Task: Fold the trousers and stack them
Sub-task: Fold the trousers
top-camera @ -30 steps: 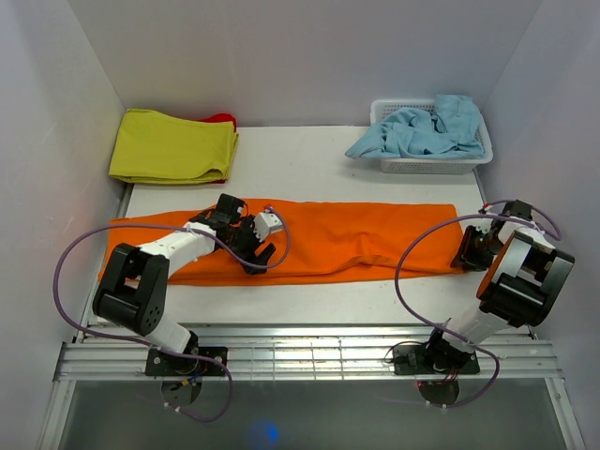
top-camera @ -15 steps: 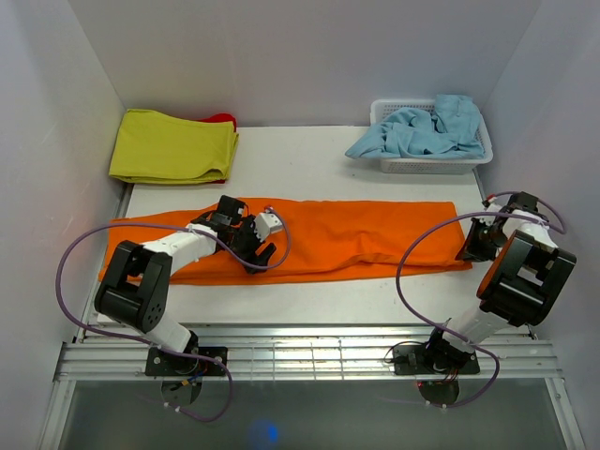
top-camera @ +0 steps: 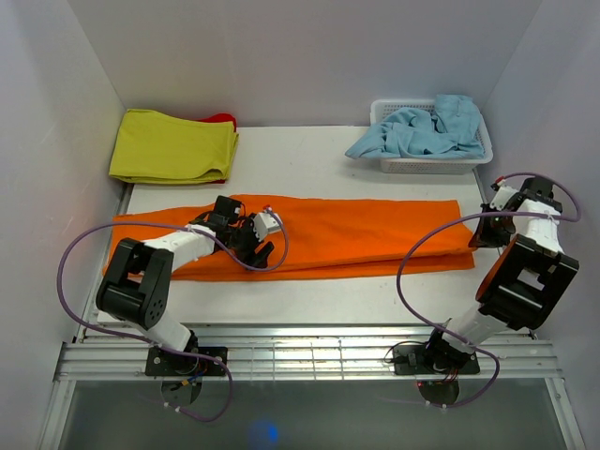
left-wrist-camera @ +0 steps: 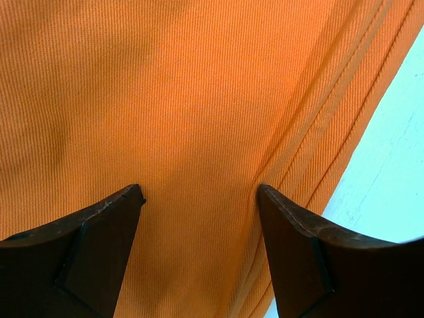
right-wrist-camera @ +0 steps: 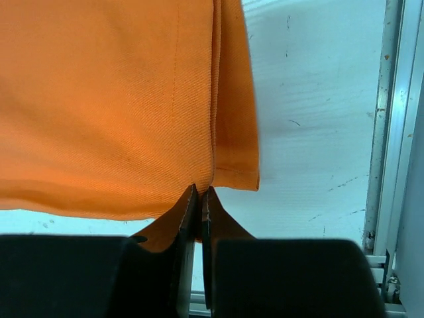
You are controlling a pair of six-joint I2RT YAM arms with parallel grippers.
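Observation:
The orange trousers (top-camera: 356,234) lie folded lengthwise in a long strip across the table, from left to right. My left gripper (top-camera: 258,246) is open and rests low over the strip's left part; in the left wrist view its fingers (left-wrist-camera: 99,232) straddle flat orange cloth (left-wrist-camera: 199,119) near a seamed edge. My right gripper (top-camera: 483,234) is shut on the trousers' right end; the right wrist view shows the hem edge (right-wrist-camera: 218,132) pinched between the closed fingertips (right-wrist-camera: 200,195).
A folded yellow-green cloth (top-camera: 169,147) lies at the back left with a bit of red under it. A white basket (top-camera: 427,164) with a light blue garment (top-camera: 422,131) stands at the back right. Side walls stand close on both sides.
My right gripper has moved away from me, toward the back right, pulling the trousers' right end and straightening the strip. My left gripper has shifted slightly back.

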